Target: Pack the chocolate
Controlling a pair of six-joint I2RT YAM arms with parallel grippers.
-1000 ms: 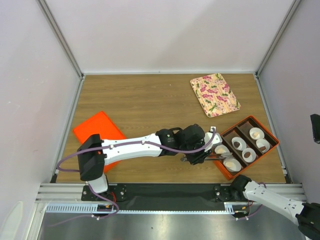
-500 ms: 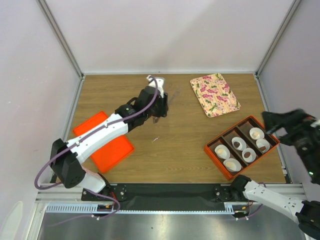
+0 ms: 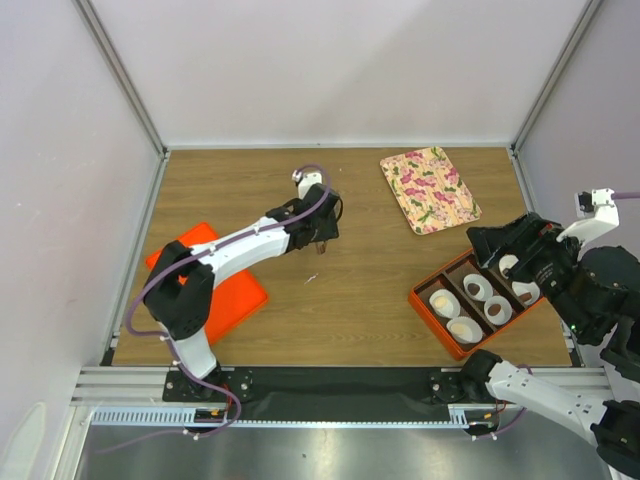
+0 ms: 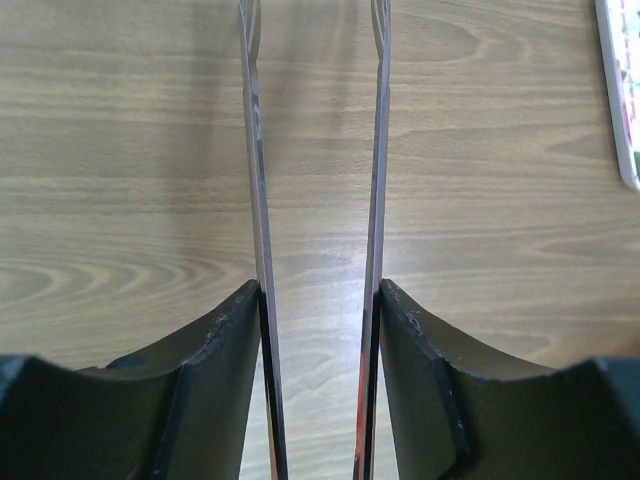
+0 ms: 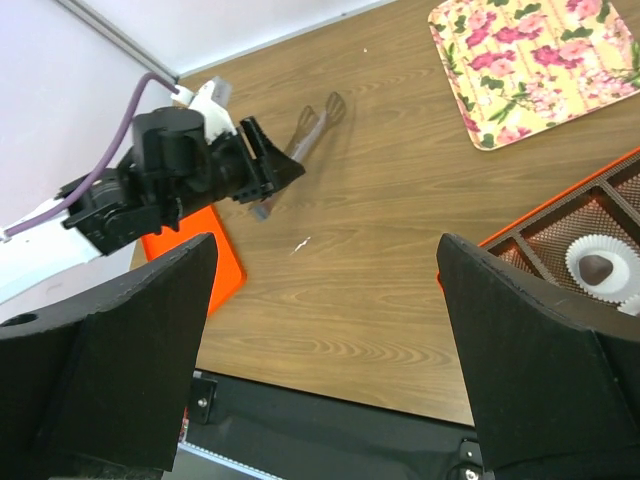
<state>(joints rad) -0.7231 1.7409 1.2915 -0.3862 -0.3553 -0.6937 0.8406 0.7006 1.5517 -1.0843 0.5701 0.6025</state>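
Note:
The chocolate (image 3: 493,312) lies as small dark brown pieces inside white paper cups (image 3: 465,328) in the orange compartment box (image 3: 424,303) at the right; one piece (image 5: 597,266) shows in the right wrist view. My left gripper (image 3: 322,238) is at the middle back of the table, shut on metal tongs (image 4: 257,150) whose two blades run forward with nothing between them. The tongs (image 5: 318,120) hang just above bare wood. My right gripper (image 3: 497,250) hovers over the box's far end, open wide and empty (image 5: 322,250).
A floral tray (image 3: 430,188) lies at the back right. An orange lid (image 3: 205,280) lies at the left under the left arm. A tiny white scrap (image 3: 312,279) is on the wood mid-table. Whitish walls and aluminium posts enclose the table.
My left arm swung from the box to the middle back of the table with the tongs. My right arm came in from the right and now hangs over the box.

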